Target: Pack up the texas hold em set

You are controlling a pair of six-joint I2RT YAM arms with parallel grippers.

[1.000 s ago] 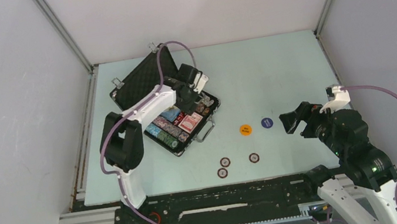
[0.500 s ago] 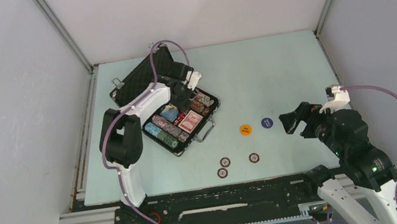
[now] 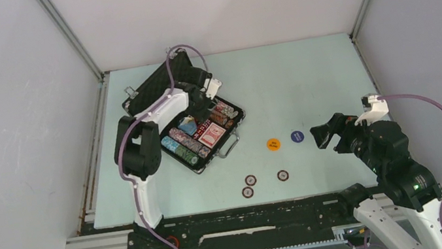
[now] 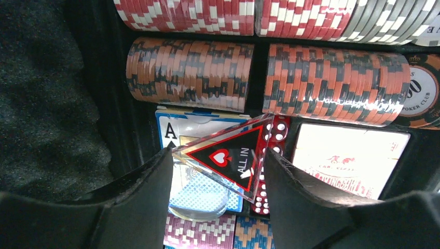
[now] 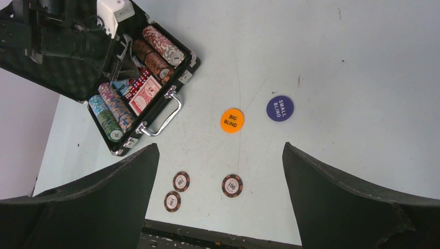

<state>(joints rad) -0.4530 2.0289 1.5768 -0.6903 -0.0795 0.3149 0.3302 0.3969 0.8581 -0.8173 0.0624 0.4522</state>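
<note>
Left jaws clamp the triangular marker (image 4: 231,158), apparently by one corner and the middle of the opposite edge, directly over the blue card deck (image 4: 179,129) inside the open case (image 3: 147,98). Right jaws gape wide, well apart over the counter (image 3: 304,79).

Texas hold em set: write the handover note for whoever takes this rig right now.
Left gripper: shut on the clear triangular red-and-black ALL IN marker, held above the blue card deck in the open black silver-trimmed briefcase.
Right gripper: open, empty, hovering over the table.
Done: chip rows, red dice and red card deck are in the case.
Left: set the marker in; collect the round orange BIG BLIND button, round blue SMALL BLIND button and three loose dark chips; close the lid.
</note>
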